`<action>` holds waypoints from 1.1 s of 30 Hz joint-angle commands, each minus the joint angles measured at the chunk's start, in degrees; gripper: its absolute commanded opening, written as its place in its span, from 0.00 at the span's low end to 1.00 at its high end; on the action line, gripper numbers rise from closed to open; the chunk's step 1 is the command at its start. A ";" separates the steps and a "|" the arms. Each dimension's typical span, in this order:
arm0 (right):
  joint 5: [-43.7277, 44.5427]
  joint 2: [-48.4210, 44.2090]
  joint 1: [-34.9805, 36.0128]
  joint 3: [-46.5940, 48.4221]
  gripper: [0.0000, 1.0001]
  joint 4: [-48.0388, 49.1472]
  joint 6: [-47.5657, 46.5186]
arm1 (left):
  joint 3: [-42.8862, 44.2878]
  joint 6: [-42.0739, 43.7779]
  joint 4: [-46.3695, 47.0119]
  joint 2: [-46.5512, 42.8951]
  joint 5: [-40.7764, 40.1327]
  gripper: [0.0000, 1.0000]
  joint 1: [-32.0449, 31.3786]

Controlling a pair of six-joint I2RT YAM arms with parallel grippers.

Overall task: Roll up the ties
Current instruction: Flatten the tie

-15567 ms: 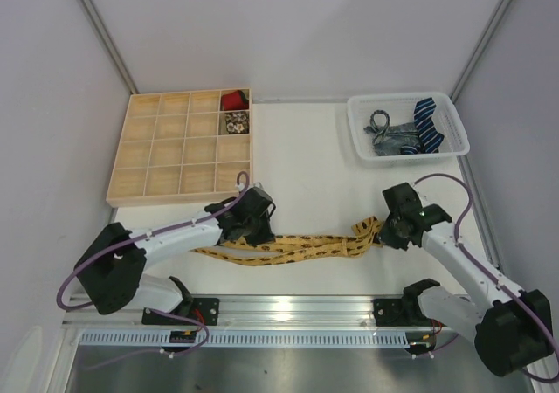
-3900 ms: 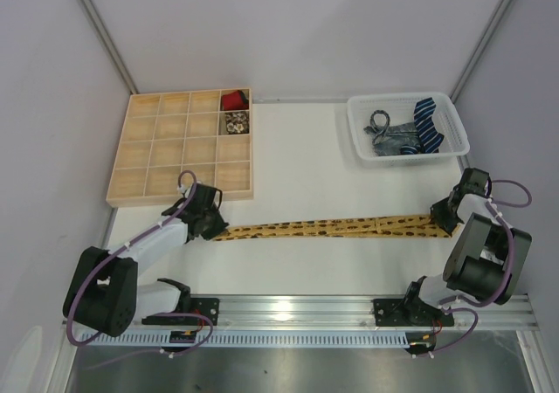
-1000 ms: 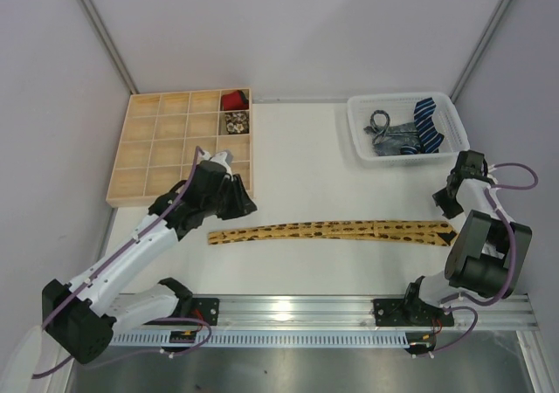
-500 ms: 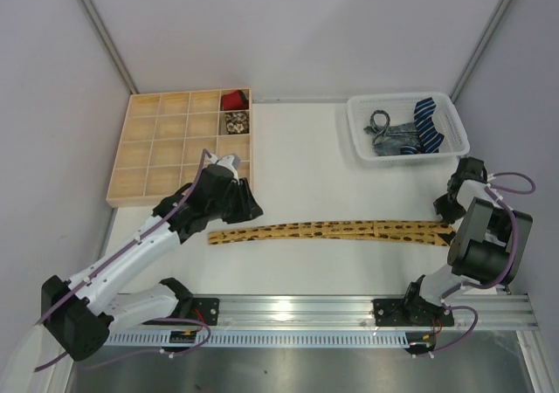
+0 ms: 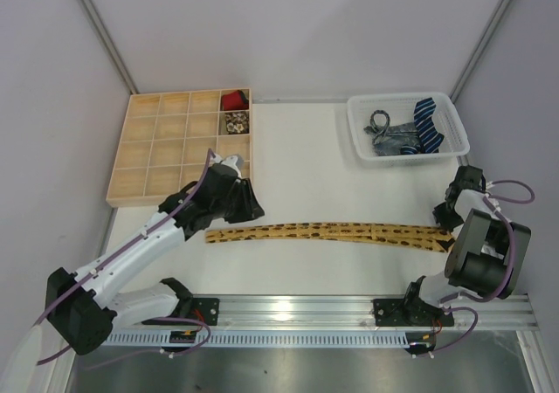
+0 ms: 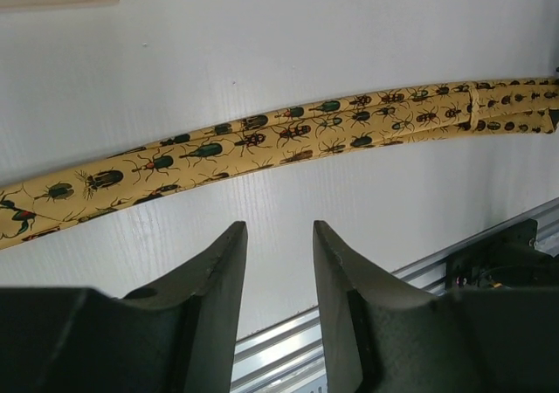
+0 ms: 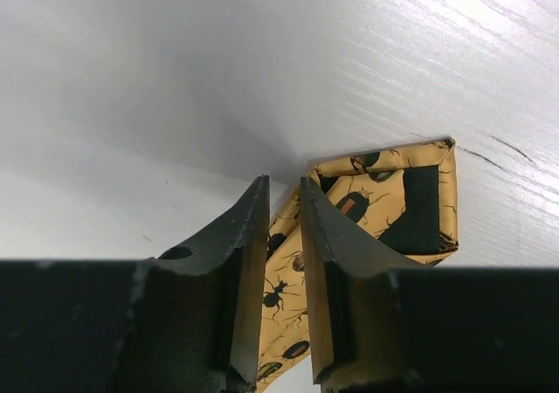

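A mustard-yellow tie (image 5: 323, 230) printed with dark beetles lies stretched out left to right across the table. It crosses the left wrist view (image 6: 288, 135). Its wide right end (image 7: 393, 201) is folded over and shows a dark lining. My left gripper (image 5: 249, 205) hovers open just behind the tie's left part, with nothing between its fingers (image 6: 278, 231). My right gripper (image 5: 447, 217) is down at the tie's right end. Its jaws (image 7: 284, 192) stand a narrow gap apart, with the tie's edge showing through that gap.
A wooden compartment tray (image 5: 144, 179) at the back left holds a rolled red tie (image 5: 232, 101) and a pale patterned one (image 5: 234, 123). A white basket (image 5: 406, 96) at the back right holds a navy striped tie (image 5: 426, 118) and a grey tie (image 5: 389, 135). The aluminium rail (image 5: 297, 306) runs along the near edge.
My right gripper came down from behind onto the tie's right end and its jaws opened a little. My left gripper rose away from the tie. The tie's right end shifted slightly.
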 commanded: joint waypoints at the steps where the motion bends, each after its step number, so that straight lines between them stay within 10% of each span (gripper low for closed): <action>1: 2.01 -2.52 -0.27 -0.57 0.25 0.02 -1.43 | 0.06 1.07 1.22 0.32 -0.68 0.42 -0.49; 6: -4.03 -5.42 2.71 3.11 0.29 -1.12 -5.72 | 2.60 0.89 -2.55 0.32 -5.60 0.50 -0.06; 15: -22.84 -13.35 33.89 6.46 0.39 7.57 -11.98 | 1.91 4.93 -10.38 -0.56 0.08 0.56 16.18; 24: -41.13 15.36 62.28 21.55 0.34 21.63 -4.70 | 0.05 8.89 -16.00 -4.33 2.13 0.62 29.11; 33: -42.64 26.21 72.14 31.16 0.27 24.19 -2.84 | 0.50 11.79 -19.44 -5.49 4.41 0.64 36.33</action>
